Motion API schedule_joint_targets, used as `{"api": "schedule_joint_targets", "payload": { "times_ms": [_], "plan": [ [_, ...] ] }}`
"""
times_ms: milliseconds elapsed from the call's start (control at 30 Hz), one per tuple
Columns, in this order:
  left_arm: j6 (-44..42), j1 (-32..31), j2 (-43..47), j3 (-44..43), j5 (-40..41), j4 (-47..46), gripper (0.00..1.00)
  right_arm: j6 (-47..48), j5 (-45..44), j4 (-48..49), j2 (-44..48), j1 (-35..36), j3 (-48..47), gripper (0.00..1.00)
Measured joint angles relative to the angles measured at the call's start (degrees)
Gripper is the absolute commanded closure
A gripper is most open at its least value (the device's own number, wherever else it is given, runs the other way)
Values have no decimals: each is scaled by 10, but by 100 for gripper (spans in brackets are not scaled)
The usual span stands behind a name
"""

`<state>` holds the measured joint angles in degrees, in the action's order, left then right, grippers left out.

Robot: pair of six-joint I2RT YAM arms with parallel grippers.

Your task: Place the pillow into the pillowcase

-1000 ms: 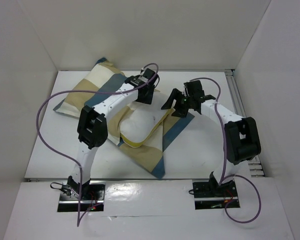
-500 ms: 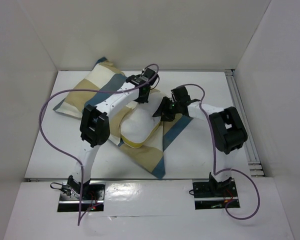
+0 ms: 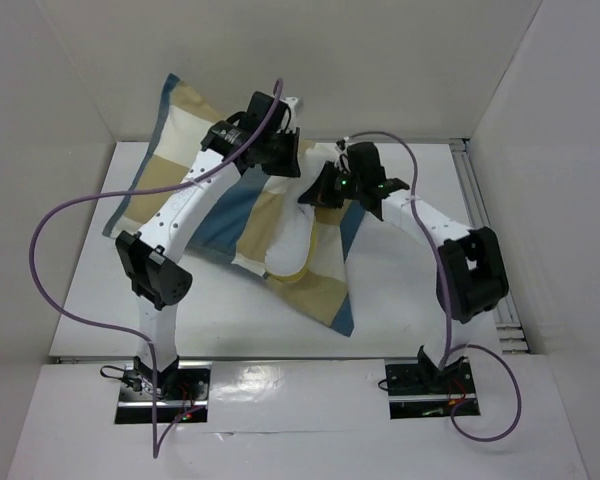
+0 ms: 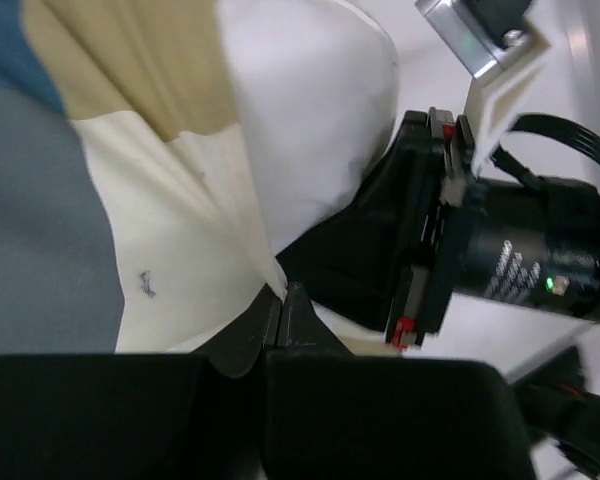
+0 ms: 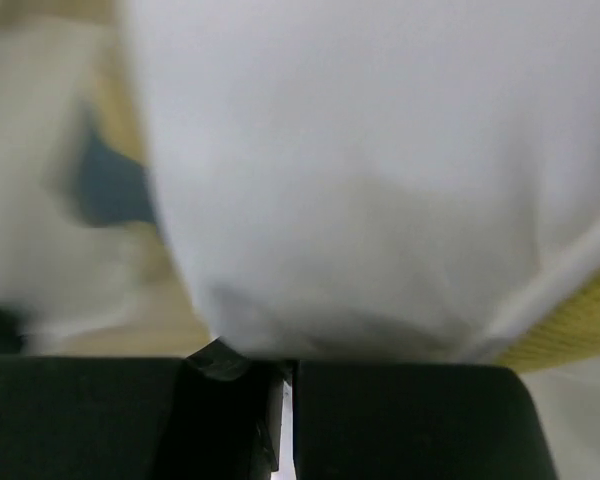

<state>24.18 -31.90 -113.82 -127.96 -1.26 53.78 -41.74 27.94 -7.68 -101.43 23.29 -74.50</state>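
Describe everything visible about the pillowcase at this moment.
The pillowcase is thin fabric in large blue, tan and cream blocks. Much of it is raised off the table, hanging slanted with one corner high. The left gripper is shut on a cream edge. The white pillow, with its yellow band, bulges from the opening. The right gripper is shut there too; on which fabric is unclear.

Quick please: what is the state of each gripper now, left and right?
Left gripper: closed, holding the pillowcase by its edge.
Right gripper: closed against the pillow; whether it grips it cannot be told.
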Motion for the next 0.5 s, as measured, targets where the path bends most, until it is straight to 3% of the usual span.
{"api": "schedule_joint_targets", "payload": {
  "times_ms": [100, 233, 500],
  "plan": [
    [24, 0, 5, -30, -50, -1, 100, 7, -8, -1, 56, 14, -28, 100],
    [50, 5, 38, 8, -68, -19, 100, 2, -23, 12, 101, 45, -27, 100],
    [93, 42, 41, 133, -91, -47, 100, -69, 31, 119, 0, 65, 71, 100]
  ]
}}
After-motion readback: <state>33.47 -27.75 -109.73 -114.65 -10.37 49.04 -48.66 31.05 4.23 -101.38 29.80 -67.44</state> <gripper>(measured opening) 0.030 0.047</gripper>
